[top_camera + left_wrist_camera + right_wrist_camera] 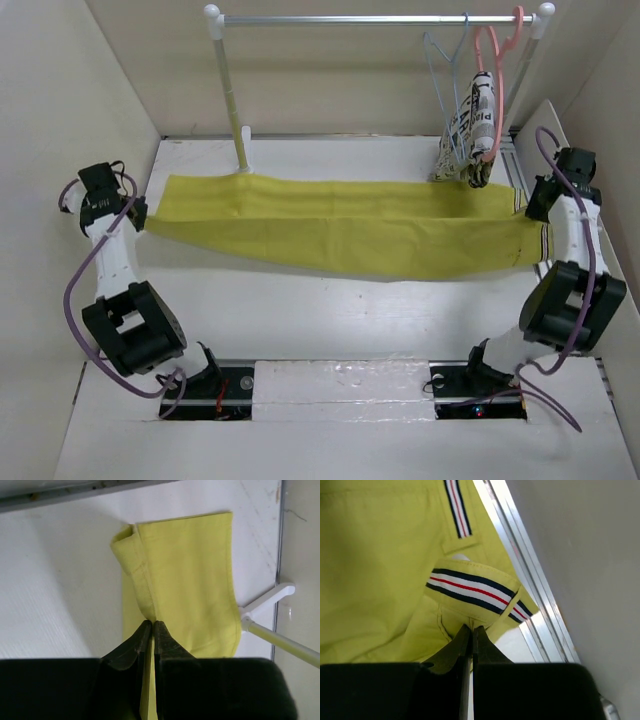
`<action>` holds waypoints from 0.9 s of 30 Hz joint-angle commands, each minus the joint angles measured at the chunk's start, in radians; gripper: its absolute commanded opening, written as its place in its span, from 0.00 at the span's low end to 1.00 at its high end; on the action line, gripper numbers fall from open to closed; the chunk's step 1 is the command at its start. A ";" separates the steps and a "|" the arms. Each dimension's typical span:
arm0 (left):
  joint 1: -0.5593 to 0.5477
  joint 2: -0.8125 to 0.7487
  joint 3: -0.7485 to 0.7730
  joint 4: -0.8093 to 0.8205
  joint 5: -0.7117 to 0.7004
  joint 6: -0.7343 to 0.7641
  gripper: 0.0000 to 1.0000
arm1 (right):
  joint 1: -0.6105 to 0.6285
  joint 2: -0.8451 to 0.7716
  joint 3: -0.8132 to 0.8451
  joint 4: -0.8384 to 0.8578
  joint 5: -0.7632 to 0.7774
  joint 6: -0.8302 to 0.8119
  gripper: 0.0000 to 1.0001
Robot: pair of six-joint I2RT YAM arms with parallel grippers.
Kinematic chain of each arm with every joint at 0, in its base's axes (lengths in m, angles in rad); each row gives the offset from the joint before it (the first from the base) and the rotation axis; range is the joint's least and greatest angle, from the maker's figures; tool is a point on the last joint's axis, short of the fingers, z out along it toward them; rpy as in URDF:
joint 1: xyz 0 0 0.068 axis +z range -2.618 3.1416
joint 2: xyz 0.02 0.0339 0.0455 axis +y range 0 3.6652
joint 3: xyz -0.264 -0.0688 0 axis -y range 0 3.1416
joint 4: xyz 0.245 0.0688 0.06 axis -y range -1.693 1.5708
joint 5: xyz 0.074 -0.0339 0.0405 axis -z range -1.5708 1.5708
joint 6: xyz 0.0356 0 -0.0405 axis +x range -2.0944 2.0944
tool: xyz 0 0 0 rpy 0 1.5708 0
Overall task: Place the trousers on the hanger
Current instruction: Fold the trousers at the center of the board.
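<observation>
Trousers [340, 225] of mustard-yellow cloth, long in the leg, are stretched out, partly lifted off the white desk [330, 310], running from one hand to the other. The left hand [152, 623] is pinching the hem end of a leg, its two dark fingers closed together on a fold of the yellow cloth. Ahead of its fingertips the leg end is spreading flat on the desk, with one corner of the hem curling up a little. The right hand [471, 628] is gripping the waistband end. Its fingers are pressing together on the cloth just below the white, dark and red striped trim, which is folding over right ahead of the fingertips.

Beyond the right hand, and a little towards the left hand, the thin pale-blue wire hanger [447, 95] is hanging by its hook from a silver rail [380, 18]. Just beside it, on the side nearer the right hand, a thicker pink hanger [490, 60] is carrying a black-and-white printed cloth [472, 135], whose lower end is reaching down to the far edge of the trousers. The rail's pale upright post [232, 95] is standing beyond the left hand, its foot just past the leg end.
</observation>
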 commanded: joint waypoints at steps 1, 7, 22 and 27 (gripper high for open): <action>-0.043 0.005 0.114 0.052 -0.127 -0.003 0.00 | 0.015 0.096 0.155 0.140 -0.077 0.019 0.00; -0.101 0.136 0.153 0.087 -0.174 -0.007 0.00 | 0.037 0.288 0.345 0.103 -0.079 0.013 0.00; -0.253 0.623 0.769 -0.034 -0.305 0.120 0.00 | 0.057 0.715 0.816 0.040 -0.110 0.012 0.00; -0.253 0.875 1.007 -0.103 -0.210 0.169 0.12 | 0.057 0.797 0.881 0.028 -0.176 0.009 0.60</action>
